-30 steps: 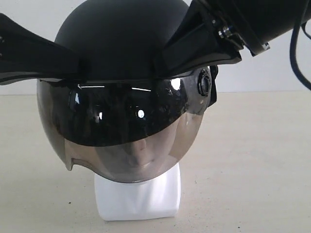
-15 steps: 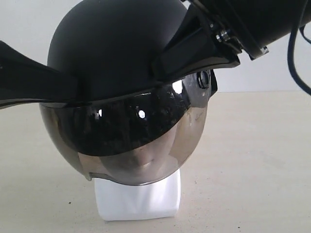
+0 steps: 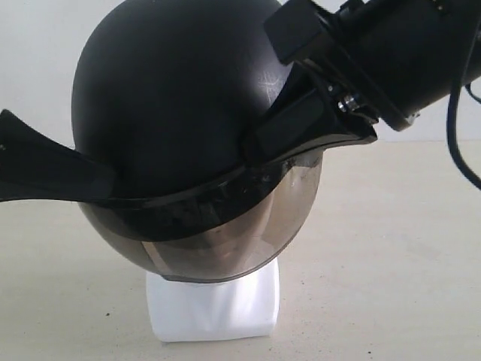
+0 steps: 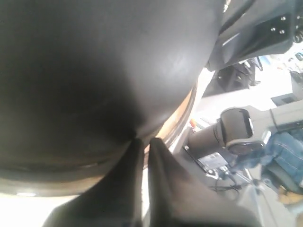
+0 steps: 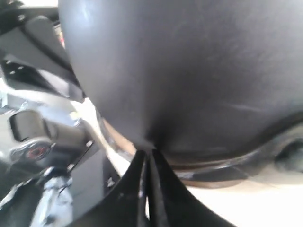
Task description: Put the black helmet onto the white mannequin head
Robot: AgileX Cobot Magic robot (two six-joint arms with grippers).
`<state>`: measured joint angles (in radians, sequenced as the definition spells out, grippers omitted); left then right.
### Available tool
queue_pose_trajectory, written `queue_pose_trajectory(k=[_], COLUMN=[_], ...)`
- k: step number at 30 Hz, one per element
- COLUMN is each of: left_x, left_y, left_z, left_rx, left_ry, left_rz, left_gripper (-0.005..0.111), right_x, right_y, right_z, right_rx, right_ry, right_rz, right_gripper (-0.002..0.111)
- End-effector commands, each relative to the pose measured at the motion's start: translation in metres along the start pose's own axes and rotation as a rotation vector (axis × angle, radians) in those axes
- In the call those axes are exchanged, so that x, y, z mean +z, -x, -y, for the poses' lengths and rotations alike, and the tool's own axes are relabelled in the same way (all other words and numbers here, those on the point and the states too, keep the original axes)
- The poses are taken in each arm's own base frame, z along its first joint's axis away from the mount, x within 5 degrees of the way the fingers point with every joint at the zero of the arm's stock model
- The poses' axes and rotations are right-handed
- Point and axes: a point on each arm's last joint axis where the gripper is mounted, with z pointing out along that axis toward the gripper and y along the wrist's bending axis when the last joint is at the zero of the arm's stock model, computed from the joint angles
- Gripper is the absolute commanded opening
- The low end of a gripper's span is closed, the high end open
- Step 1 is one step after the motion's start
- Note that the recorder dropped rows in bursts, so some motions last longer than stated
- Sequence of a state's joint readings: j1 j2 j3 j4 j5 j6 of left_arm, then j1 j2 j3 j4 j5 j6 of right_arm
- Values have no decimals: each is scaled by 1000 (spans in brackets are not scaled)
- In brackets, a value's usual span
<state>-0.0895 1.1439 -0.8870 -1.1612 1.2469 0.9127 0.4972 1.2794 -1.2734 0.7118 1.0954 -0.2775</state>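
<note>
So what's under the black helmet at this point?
Only the blocky base of the white mannequin head shows below the black helmet. Its face is hidden behind the shell and dark visor.

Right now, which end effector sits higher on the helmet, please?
The right end effector; it touches the black helmet higher in the exterior view than the left end effector does.

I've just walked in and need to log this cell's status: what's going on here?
Two robot arms are fitting the black helmet onto the white mannequin head. The left hand and the right hand, each with its fingers closed together, press against opposite sides of the helmet near its rim. The helmet is down over the head and tipped toward the camera. Its tinted visor covers the face, so only the white neck base shows below.
</note>
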Motion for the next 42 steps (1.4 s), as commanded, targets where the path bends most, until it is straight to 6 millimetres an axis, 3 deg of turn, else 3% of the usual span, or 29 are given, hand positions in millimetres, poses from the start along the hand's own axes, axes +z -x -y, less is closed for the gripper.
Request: queue_pose_trajectory(k=[1,7,12,15,20,23,29,42], left_x=[-6,-26,-51,-60,-33,-16,-2,1], left_y=[-1,-1,15,24,29,31,48,49], left_z=[12,37,29,7,-46,-68,-54,-35], left_rx=[58,207,191,107,5,-19,-14,-7], left_ry=[24,134,511,720,719,655,398,202], left_rz=[39,60,220,297,147,81,117,96], left_gripper=[4,4,4,4,4,4,4,4], right_x=[-13,-36,-35,-31,-21,-10,2,20], right_y=[6,2,6,12,14,16,19,25], right_z=[6,4,9,14,21,29,39,53], right_rx=[-19,0,16,39,55,71,86,113], right_ry=[-133,-245,-282,-306,-309,-315,-335,-347], right_rz=[138,224,255,283,251,218,187,178], right_gripper=[0,0,0,0,0,0,0,0])
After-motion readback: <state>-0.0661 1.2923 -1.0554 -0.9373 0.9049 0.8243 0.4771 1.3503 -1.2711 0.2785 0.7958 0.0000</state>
